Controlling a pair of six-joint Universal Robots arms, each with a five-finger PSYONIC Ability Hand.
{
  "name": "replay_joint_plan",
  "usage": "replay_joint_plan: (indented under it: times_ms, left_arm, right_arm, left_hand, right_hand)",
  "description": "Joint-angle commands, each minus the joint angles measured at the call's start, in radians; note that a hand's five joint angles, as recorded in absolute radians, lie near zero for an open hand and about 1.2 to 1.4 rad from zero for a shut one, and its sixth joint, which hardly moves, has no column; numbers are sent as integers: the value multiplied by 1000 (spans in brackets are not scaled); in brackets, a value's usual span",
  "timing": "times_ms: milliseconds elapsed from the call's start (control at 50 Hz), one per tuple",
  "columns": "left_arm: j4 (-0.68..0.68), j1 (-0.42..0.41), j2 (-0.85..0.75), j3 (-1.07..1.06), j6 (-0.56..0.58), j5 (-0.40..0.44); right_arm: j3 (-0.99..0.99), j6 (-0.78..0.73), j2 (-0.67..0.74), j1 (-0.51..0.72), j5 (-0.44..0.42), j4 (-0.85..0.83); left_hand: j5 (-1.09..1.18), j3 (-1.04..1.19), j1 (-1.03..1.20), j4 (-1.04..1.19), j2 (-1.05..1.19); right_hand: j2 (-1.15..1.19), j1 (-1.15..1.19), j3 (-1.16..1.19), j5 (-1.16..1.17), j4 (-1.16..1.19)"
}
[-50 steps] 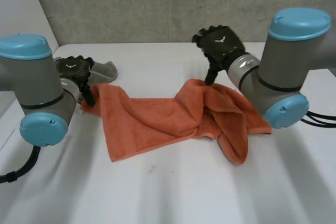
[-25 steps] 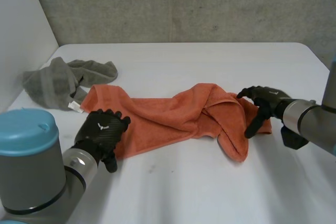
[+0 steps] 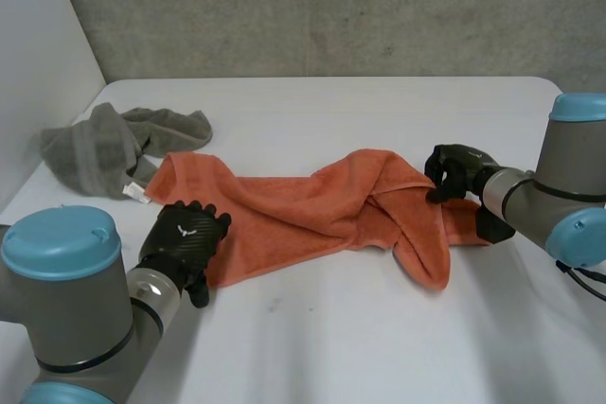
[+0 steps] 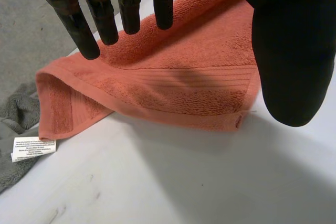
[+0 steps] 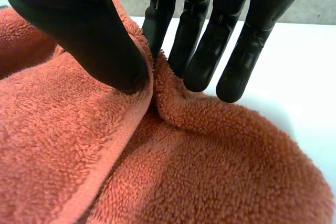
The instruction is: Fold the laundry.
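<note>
An orange towel [image 3: 303, 215] lies crumpled across the middle of the white table [image 3: 312, 328], bunched and twisted at its right end. My right hand [image 3: 453, 172] sits on that bunched end, and in the right wrist view its thumb [image 5: 89, 30] and fingers [image 5: 202, 51] pinch a ridge of the orange towel [image 5: 157, 145]. My left hand [image 3: 185, 238] hovers over the towel's near left corner. In the left wrist view its fingers [image 4: 100, 14] are straight and spread above the orange towel [image 4: 173, 82], holding nothing.
A grey towel [image 3: 109, 149] lies crumpled at the table's far left, touching the orange one, with a white label [image 4: 32, 147] showing. A wall stands along the left side and a concrete wall behind the table.
My right hand has come down from above the towel's far edge onto its right end and pinched it. My left hand has swung from the far left corner to the near left corner.
</note>
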Motion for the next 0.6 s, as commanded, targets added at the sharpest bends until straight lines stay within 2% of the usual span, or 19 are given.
replay_joint_plan:
  times_ms: [20,120,200,320,600]
  left_arm:
    - [-1,3,-7,2,-2,2]
    - [-1,6,-37,12,-4,1]
    - [-1,8,-56,31,-7,-1]
    - [-7,8,-60,39,-30,-1]
    - [-11,3,-57,69,-79,-8]
  right_arm:
    - [-3,-14,-84,3,-9,8]
    - [29,-32,-265,1,-12,14]
    - [50,-104,-343,30,-20,37]
    - [60,-215,-440,89,-12,80]
    - [35,-232,-650,139,-18,102]
  left_hand:
    - [52,61,56,55,56]
    - [52,61,56,55,56]
    - [55,64,59,58,59]
    - [58,67,62,61,62]
    - [75,85,80,79,80]
  right_hand:
    - [246,425,220,244,216]
    - [246,425,220,244,216]
    - [246,425,220,244,216]
    - [246,425,220,244,216]
    - [246,425,220,244,216]
